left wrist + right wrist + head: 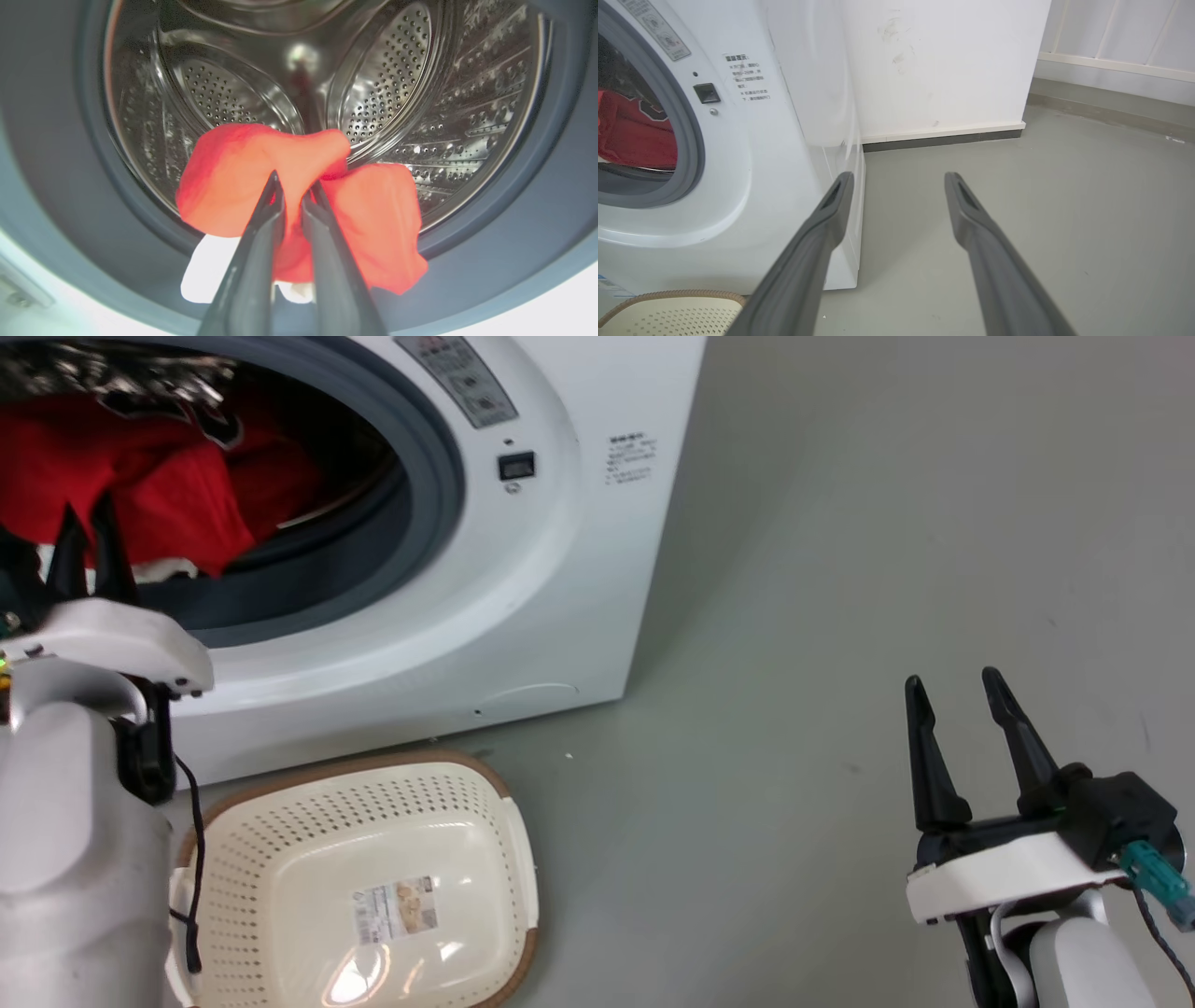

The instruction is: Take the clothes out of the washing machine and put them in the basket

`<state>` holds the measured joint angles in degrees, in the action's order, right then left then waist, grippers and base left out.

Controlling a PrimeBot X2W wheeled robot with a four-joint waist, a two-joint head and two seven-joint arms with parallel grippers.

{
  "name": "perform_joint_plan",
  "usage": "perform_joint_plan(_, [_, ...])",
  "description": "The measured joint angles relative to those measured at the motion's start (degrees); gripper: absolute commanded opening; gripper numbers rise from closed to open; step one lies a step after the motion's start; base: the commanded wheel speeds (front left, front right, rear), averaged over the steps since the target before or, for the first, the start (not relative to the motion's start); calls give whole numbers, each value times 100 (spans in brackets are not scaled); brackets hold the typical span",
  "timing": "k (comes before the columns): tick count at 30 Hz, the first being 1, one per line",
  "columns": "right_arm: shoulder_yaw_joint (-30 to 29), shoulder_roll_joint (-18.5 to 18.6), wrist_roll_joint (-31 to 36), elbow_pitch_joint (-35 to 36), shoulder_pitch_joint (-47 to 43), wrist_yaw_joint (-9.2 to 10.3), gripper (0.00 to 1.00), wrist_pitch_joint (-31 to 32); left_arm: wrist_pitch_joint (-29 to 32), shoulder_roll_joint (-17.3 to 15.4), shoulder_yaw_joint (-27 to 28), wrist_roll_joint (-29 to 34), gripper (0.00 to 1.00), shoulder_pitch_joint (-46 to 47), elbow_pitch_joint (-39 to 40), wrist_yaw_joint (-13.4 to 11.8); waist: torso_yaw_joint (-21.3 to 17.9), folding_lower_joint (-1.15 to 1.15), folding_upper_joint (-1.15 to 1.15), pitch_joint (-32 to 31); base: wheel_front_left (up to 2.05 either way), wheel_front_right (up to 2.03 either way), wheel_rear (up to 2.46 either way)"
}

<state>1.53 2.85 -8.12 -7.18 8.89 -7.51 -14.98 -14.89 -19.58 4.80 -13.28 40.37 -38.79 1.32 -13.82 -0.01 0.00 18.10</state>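
Note:
The washing machine (pixel 560 569) stands open at the upper left, with the red clothes (pixel 159 485) bunched at its grey-ringed porthole. My left gripper (pixel 86 527) reaches into that opening. In the left wrist view it (pixel 294 186) is shut on a fold of the red clothes (pixel 243 172), which hang in front of the steel drum (pixel 387 93) with a white cloth part (pixel 210 266) below. The cream basket (pixel 233 821) lies on the floor just in front of the machine, holding nothing but its paper label. My right gripper (pixel 962 695) is open over the floor at the lower right, holding nothing.
Grey floor (pixel 840 569) stretches to the right of the machine. In the right wrist view, the open right gripper (pixel 899 179) points past the washing machine (pixel 784 140) toward a white wall (pixel 948 70) with a dark skirting; the basket rim (pixel 668 295) shows at the lower left.

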Motion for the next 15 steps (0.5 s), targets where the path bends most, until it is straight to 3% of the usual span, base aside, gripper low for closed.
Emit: perform_joint_plan(15, [15, 0, 209, 292, -527, 0, 100, 402, -8, 704, -218, 92, 0, -1889, 1680, 9, 836, 0, 0, -988, 0, 0, 0])
